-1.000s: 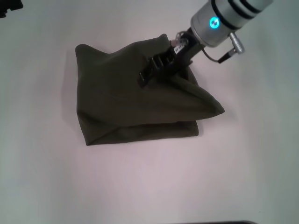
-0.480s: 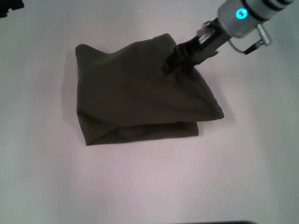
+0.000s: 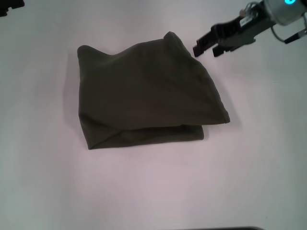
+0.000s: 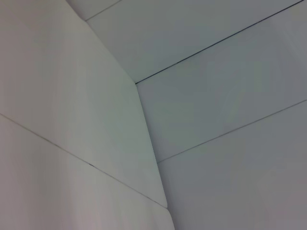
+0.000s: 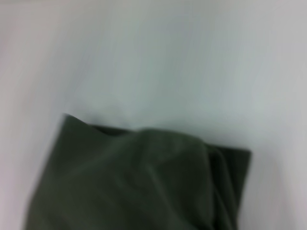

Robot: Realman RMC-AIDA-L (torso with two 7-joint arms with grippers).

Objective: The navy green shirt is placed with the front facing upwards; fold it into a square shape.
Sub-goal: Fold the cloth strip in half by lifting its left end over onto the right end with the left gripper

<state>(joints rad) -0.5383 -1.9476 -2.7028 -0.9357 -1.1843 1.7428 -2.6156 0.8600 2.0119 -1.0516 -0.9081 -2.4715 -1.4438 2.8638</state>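
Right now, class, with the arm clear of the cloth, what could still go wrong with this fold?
1. The navy green shirt lies as a lopsided bundle, its top layer overhanging on the right, so it may not pass as a square.
2. Its far edge stands humped and might slump open.
3. The open right gripper hangs close to that edge and could snag it.

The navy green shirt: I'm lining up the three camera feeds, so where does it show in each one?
Head view: the navy green shirt lies folded at the centre of the white table; the right gripper hovers off its far right corner, fingers apart.
Left wrist view: not in it; only pale panels.
Right wrist view: the shirt fills the lower middle.
Shared landmark: the pointed corner at the shirt's near right.
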